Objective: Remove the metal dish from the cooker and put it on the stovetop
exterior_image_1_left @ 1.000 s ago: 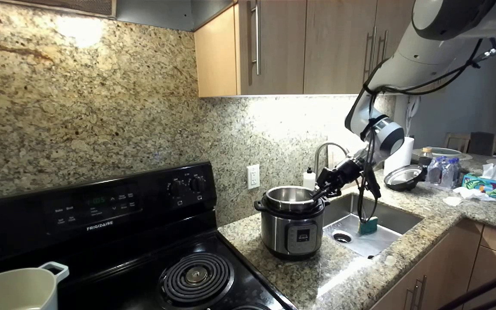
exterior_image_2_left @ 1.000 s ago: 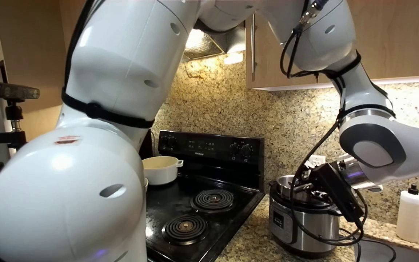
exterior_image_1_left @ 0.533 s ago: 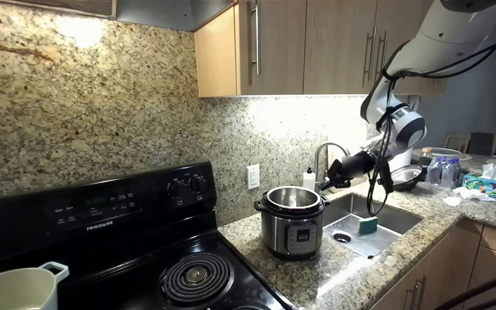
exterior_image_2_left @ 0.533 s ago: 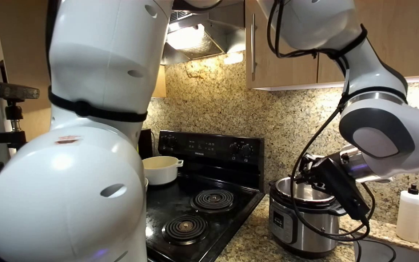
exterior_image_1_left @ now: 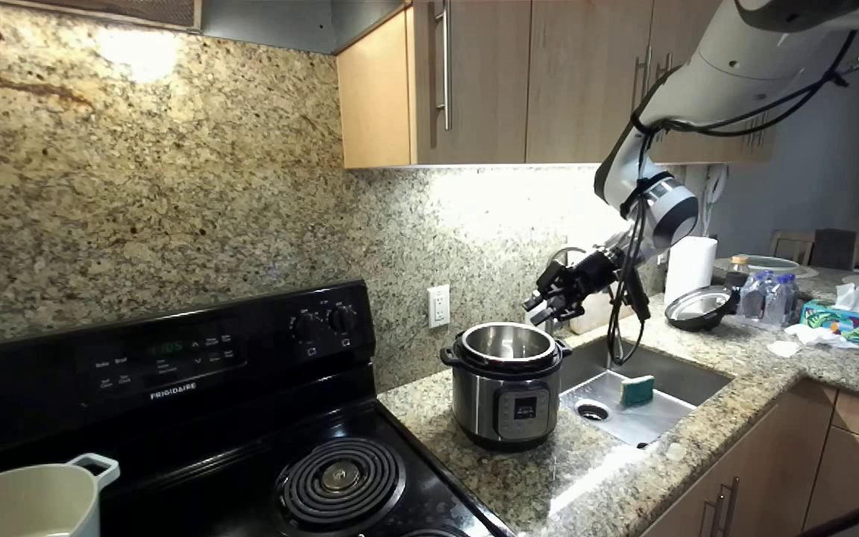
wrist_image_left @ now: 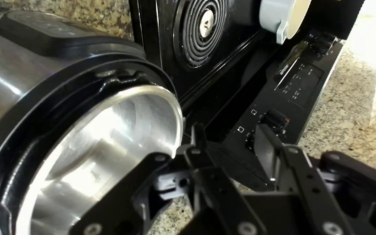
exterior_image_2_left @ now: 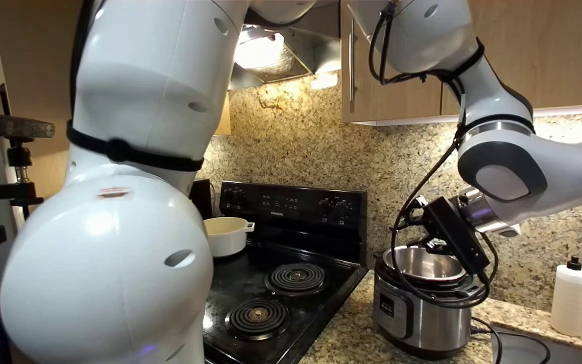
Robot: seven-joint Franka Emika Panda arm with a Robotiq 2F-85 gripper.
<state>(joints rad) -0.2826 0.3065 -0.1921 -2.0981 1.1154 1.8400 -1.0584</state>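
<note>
- The metal dish [exterior_image_1_left: 508,343] sits inside the cooker [exterior_image_1_left: 505,409], a little below and right of centre in an exterior view, its bright rim showing above the cooker's black ring.
- The gripper [wrist_image_left: 230,140] takes up the lower right of the wrist view, its fingers [wrist_image_left: 263,153] spread with a broad gap between them; they have hold of nothing.
- In an exterior view the gripper [exterior_image_1_left: 535,309] hangs above the upper right of the dish's rim, seemingly apart from it.
- Step in hand, as I judge it: lining up on the rim. The dish is neither gripped nor lifted, so most of the task lies ahead.
- The next move calls for shifting toward the left of the wrist view, where the rim lies, then lowering so one finger goes inside the wall and one outside (there is no handle to catch) before closing.
- After that, a straight lift should free the dish, since tilting could snag it in the cooker.
- The stovetop [exterior_image_1_left: 228,492] spreads across the lower left of that exterior frame; its coil burner [exterior_image_1_left: 341,477] looks the likelier landing spot, as the cream-white pot [exterior_image_1_left: 27,503] occupies the corner.
</note>
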